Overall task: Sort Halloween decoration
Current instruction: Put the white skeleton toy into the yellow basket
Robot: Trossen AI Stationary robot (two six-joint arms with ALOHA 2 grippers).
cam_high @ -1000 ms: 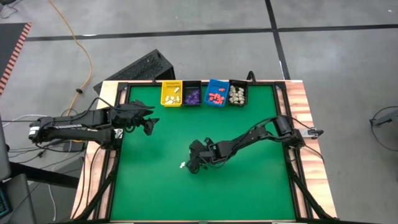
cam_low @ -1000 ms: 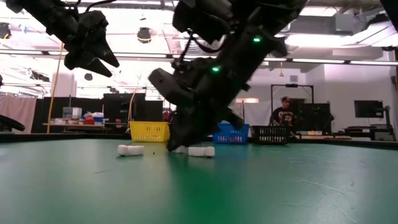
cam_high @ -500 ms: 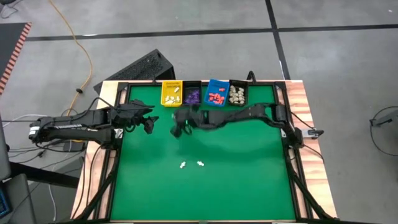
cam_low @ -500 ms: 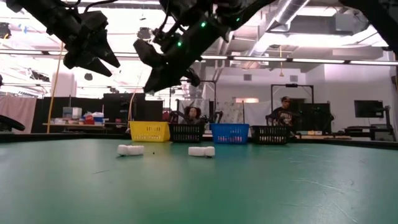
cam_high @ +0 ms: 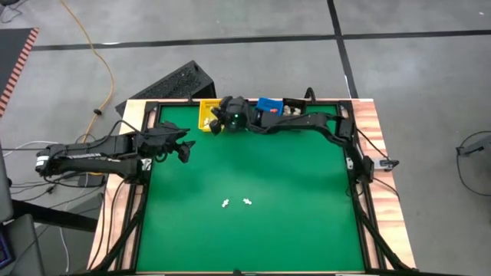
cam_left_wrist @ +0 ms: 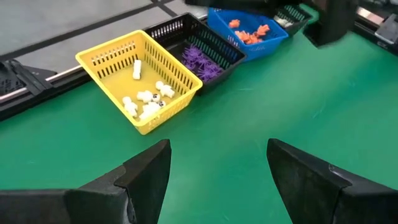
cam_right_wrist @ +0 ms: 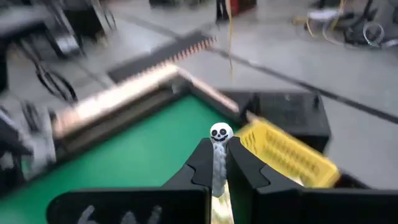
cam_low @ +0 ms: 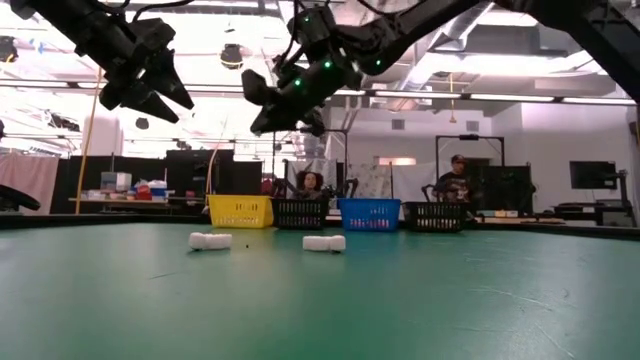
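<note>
My right gripper [cam_right_wrist: 217, 154] is shut on a white skull-headed Halloween decoration [cam_right_wrist: 220, 133]. It hovers above the table's far edge, by the yellow bin [cam_high: 205, 116] that holds several white pieces [cam_left_wrist: 148, 99]. Two more white pieces [cam_high: 225, 204] [cam_high: 247, 202] lie flat on the green mat. My left gripper [cam_left_wrist: 217, 163] hangs open above the far left of the table, facing the bins, with nothing between its fingers. My right gripper pinches the white figurine's body [cam_right_wrist: 218, 165] between its two fingers. The skull head [cam_right_wrist: 220, 132] sticks out past the fingertips. The fingers point toward the table's far left corner, slanting a little downward. The piece is lifted clear of the table.
A row of bins stands along the far edge: yellow [cam_low: 240, 211], a black one with purple pieces [cam_left_wrist: 200, 55], a blue one with orange-red pieces [cam_left_wrist: 249, 32], another black one [cam_low: 434, 216]. People sit in the room beyond [cam_low: 457, 183].
My right gripper has risen from the middle of the mat with one white piece. It has swung toward the far edge, up to the yellow bin, levelling out as it went. The other two white pieces lie where they were.
</note>
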